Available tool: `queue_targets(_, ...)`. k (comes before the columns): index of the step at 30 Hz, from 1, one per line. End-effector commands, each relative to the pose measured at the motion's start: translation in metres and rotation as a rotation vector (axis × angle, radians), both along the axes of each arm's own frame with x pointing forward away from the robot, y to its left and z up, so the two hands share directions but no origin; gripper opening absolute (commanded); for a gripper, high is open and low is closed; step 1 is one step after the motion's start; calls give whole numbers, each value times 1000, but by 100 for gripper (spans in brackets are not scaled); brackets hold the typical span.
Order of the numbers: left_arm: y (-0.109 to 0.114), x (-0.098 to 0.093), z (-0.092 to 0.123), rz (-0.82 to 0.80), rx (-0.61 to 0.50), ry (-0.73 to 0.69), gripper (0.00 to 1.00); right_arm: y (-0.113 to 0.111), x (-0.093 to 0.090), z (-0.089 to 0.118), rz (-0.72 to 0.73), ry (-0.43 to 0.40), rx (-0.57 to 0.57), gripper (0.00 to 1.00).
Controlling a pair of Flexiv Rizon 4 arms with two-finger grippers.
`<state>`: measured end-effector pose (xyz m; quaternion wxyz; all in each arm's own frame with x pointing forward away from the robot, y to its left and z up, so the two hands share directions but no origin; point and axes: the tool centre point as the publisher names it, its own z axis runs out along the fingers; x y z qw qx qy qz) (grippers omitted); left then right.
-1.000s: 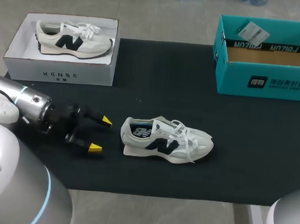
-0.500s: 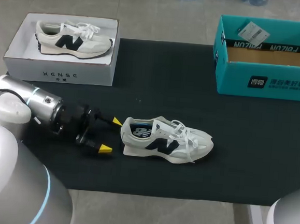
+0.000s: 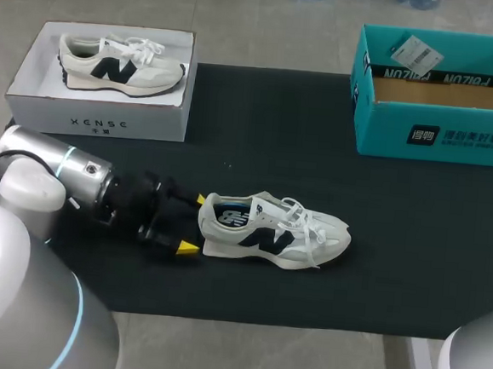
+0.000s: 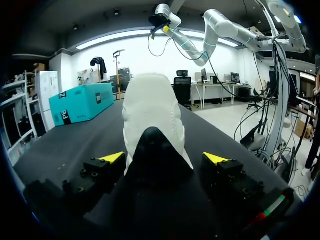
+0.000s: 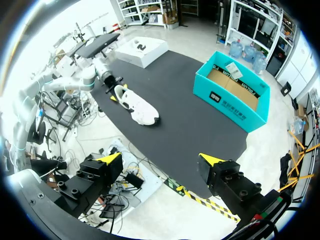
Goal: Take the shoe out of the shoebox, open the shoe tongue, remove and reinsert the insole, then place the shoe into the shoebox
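Black counter (image 3: 259,134) setup, with the shoe (image 3: 273,231) standing upright on its sole near the front middle. It's a white sneaker with a dark logo, toe pointing toward my right and the heel opening toward my left. It's out on the mat, not in any box.

The left end effector (image 3: 194,224) is low over the counter, right at the heel. In the left wrist view, the heel (image 4: 150,110) sits between the spread yellow tips with a bit of gap showing on at least one side. So it's open and not gripping anything.

The teal shoebox (image 3: 441,93) sits open at the back right, well apart from the shoe. At the back left there's a white box (image 3: 98,117) with a second sneaker (image 3: 119,62) in it.

The right end effector (image 5: 160,159) is way up high looking down on the whole counter, fingers wide apart and holding nothing.
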<state>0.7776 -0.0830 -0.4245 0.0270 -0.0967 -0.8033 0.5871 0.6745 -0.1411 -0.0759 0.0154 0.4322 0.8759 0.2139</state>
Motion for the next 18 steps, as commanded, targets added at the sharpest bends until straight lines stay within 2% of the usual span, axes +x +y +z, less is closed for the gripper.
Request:
queue_targets(1,-6,-1,-2,9,8,0,100,1,3,2,2,8,-3,100)
queue_targets(18,-16,2,-12,60,40,22,100,1,3,2,2,8,-3,100)
